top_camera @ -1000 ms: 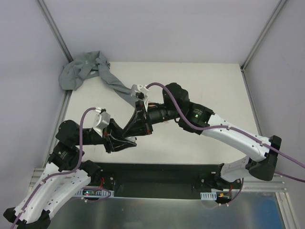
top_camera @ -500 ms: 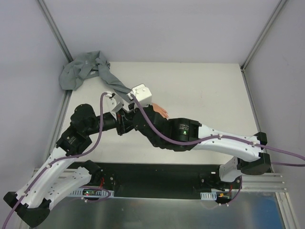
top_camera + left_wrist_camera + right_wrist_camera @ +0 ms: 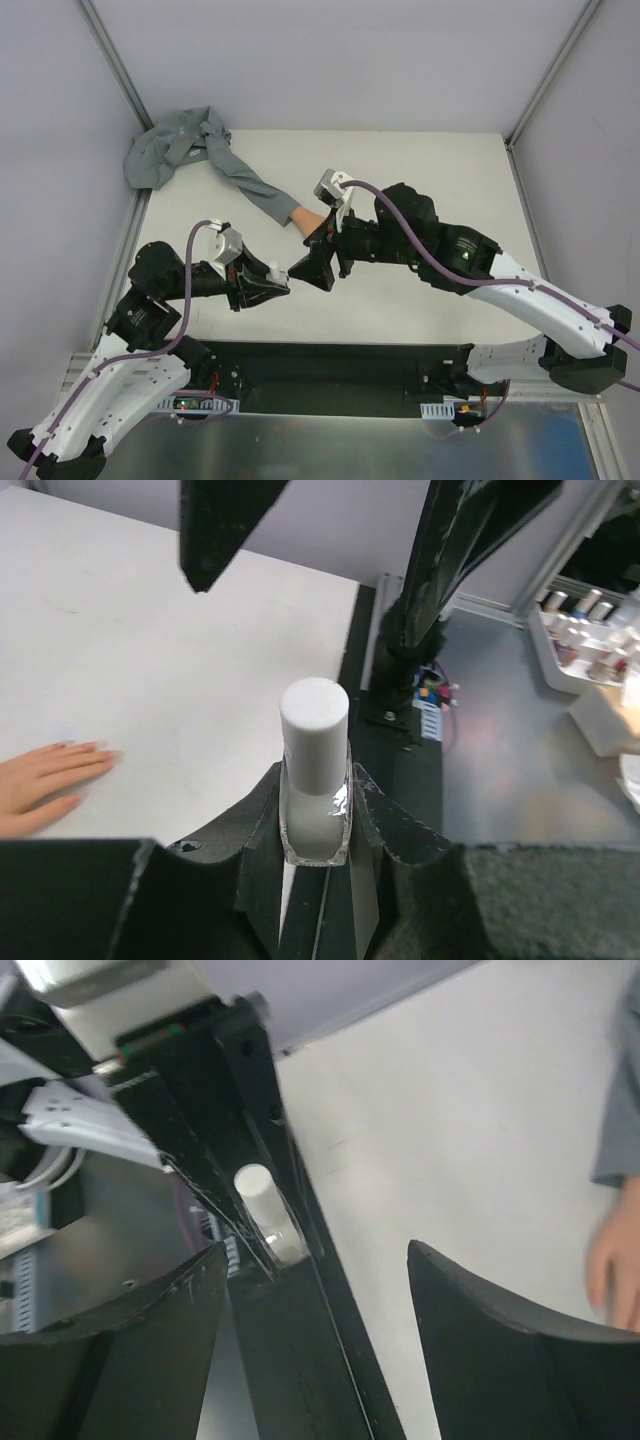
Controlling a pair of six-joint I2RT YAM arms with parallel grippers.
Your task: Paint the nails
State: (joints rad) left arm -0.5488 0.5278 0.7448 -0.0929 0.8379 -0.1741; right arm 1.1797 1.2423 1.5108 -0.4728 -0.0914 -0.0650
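Two grippers square up: left gripper (image 3: 316, 792) pinches the white bottle (image 3: 314, 730) upright, likely steadying it for the wide-spread right gripper (image 3: 315, 1258) to uncap. The nails (image 3: 100, 751) lie nearby on the mannequin hand (image 3: 306, 218), flat on the counter (image 3: 420, 170).

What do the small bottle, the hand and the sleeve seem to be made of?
The bottle is probably clear glass, since it shows glints and white content. Its matte white cap is likely plastic. The hand is smooth and peach, perhaps rubber or plastic. The sleeve is grey fabric with soft folds.
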